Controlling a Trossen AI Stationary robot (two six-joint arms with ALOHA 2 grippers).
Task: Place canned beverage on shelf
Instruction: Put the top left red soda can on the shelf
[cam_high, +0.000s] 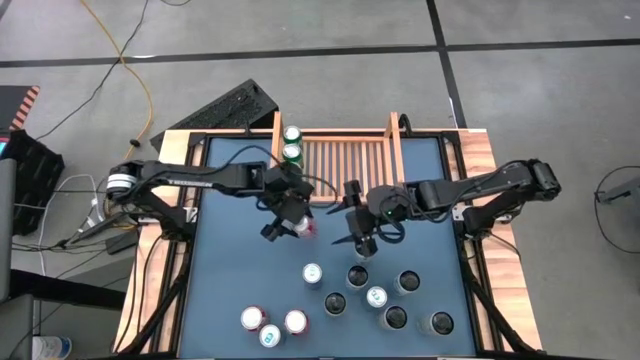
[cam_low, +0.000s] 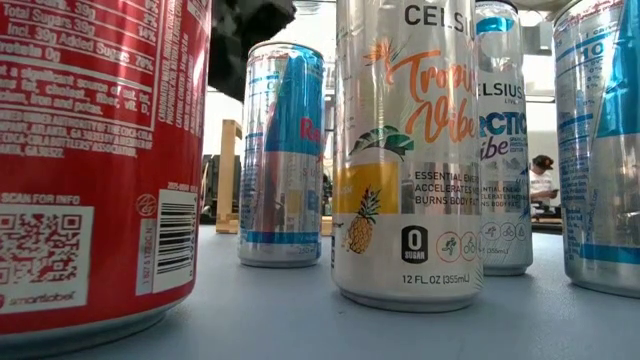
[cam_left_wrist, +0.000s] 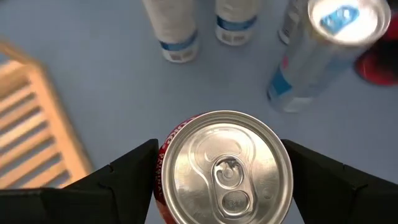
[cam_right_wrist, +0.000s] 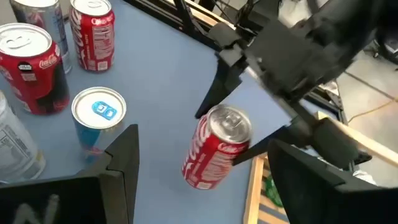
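A red can (cam_left_wrist: 224, 171) with a silver top sits between the fingers of my left gripper (cam_high: 297, 224), over the middle of the blue table top and just near of the shelf (cam_high: 340, 160). The shelf is a light-wood slatted tray at the far edge; two green cans (cam_high: 292, 144) stand in its left end. My right gripper (cam_high: 360, 244) stands open to the right of the red can, above the standing cans, with nothing in it. My left gripper has the red can pinched between its two fingers, one on each side of the can's upper wall (cam_left_wrist: 160, 177) just below the rim. The fingers (cam_right_wrist: 214, 99) slant down from the table's far left. The can is tilted, top toward the gripper (cam_right_wrist: 217, 149); whether its base touches the table I cannot tell.
Several silver and dark cans (cam_high: 376, 296) stand in a cluster at the near right, below my right gripper. Three more cans (cam_high: 270, 325) stand at the near left. The shelf's slats to the right of the green cans are bare (cam_high: 345, 158).
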